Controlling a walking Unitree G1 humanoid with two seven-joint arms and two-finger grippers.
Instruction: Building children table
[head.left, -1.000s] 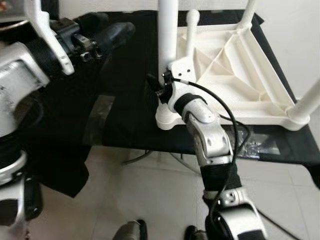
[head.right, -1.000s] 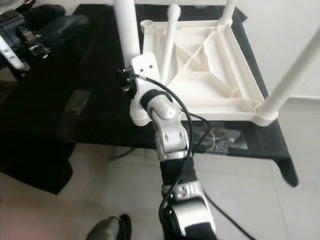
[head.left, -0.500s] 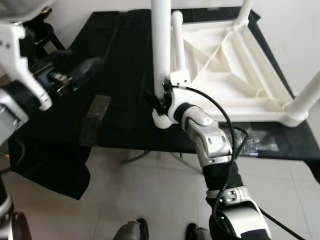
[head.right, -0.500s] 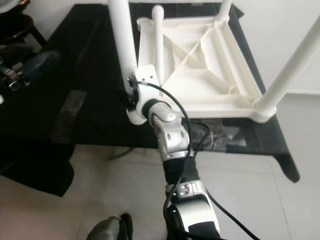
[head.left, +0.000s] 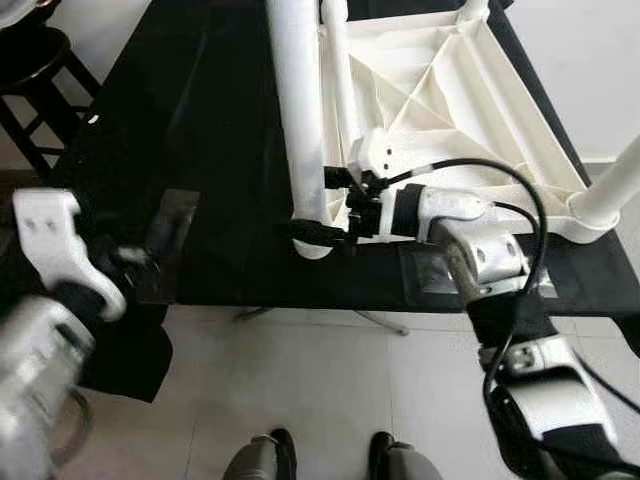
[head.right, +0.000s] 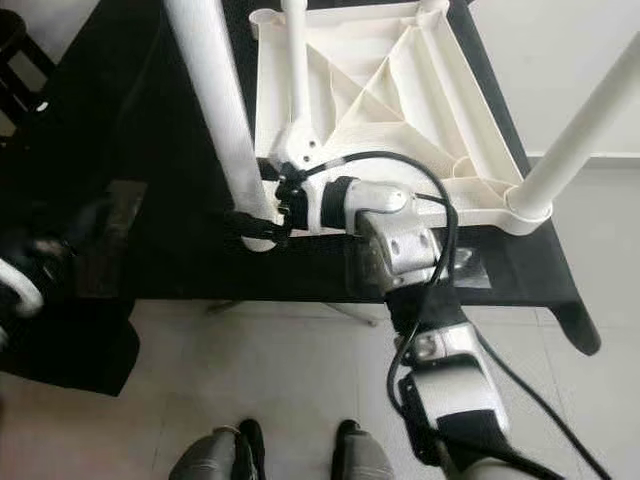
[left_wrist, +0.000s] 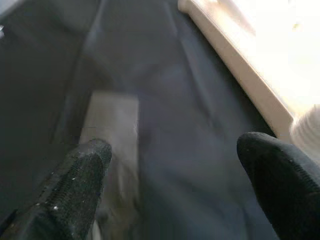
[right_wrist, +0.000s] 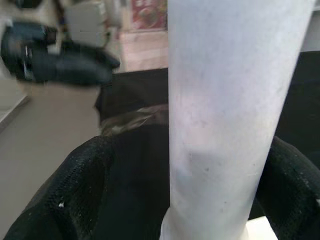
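Observation:
A white children's table (head.left: 450, 100) lies upside down on a black cloth-covered tabletop (head.left: 200, 120), its legs pointing up. My right gripper (head.left: 318, 205) reaches in from the right and is open around the near-left table leg (head.left: 300, 120), low down near its base. In the right wrist view the white table leg (right_wrist: 230, 110) stands between the two black fingers (right_wrist: 75, 190). My left gripper (left_wrist: 175, 165) is open with nothing between its fingers, hovering over the black cloth near a grey tape patch (left_wrist: 112, 125). The left arm (head.left: 60, 250) is blurred at the lower left.
A second upright leg (head.left: 610, 190) rises at the near-right corner, and a thinner one (head.left: 335, 60) behind the near-left leg. A dark stool (head.left: 40, 70) stands at the far left. Tape patches (head.left: 440, 270) mark the cloth's front edge. Tiled floor (head.left: 330, 380) lies below.
My right arm has swung from in front of the leg to its right side, the wrist turning around the leg. My left arm has dropped from upper left to lower left. The camera tilted down.

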